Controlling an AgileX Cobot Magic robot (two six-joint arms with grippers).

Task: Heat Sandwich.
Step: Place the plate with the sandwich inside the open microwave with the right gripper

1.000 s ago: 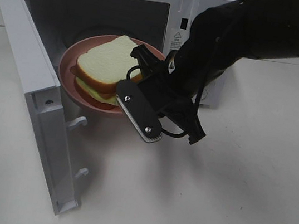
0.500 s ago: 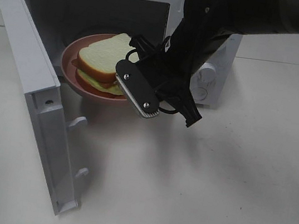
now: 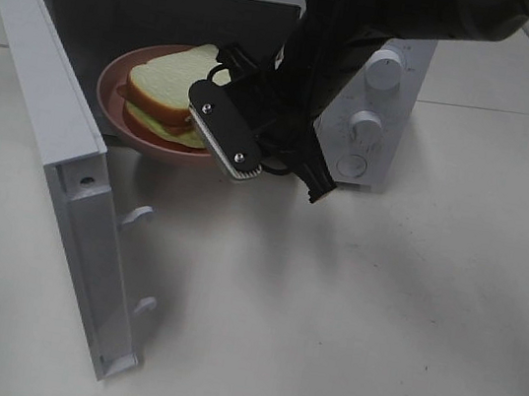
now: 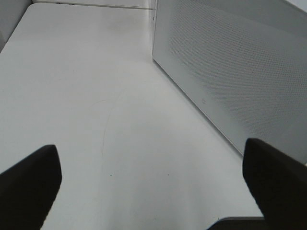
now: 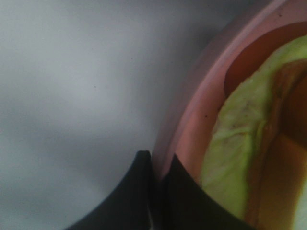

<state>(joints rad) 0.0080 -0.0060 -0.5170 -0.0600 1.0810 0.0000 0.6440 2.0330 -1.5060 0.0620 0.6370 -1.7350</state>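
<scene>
— What takes up most of the scene?
— A white surface; at its back stands a white microwave; its door is swung wide open on the left of the high view.
— And the arm?
— The dark right arm reaches down from the upper right, across the microwave's front, to the mouth of the oven.
— Where is the sandwich?
— The sandwich lies on a round pink plate; the plate is in the oven's opening, its far part inside the dark cavity, its near edge at the threshold; whether it rests on the oven floor I cannot tell.
— What of the jaws?
— The right gripper has its jaws pinched narrow on the plate's rim, on the plate's right side in the high view; the green-yellow filling shows just beside them in the wrist view. The left gripper hangs over the surface beside the microwave's open door; its jaws are spread wide and hold nothing.
— Anything smaller?
— Three round knobs stacked on the microwave's front, just right of the arm.
</scene>
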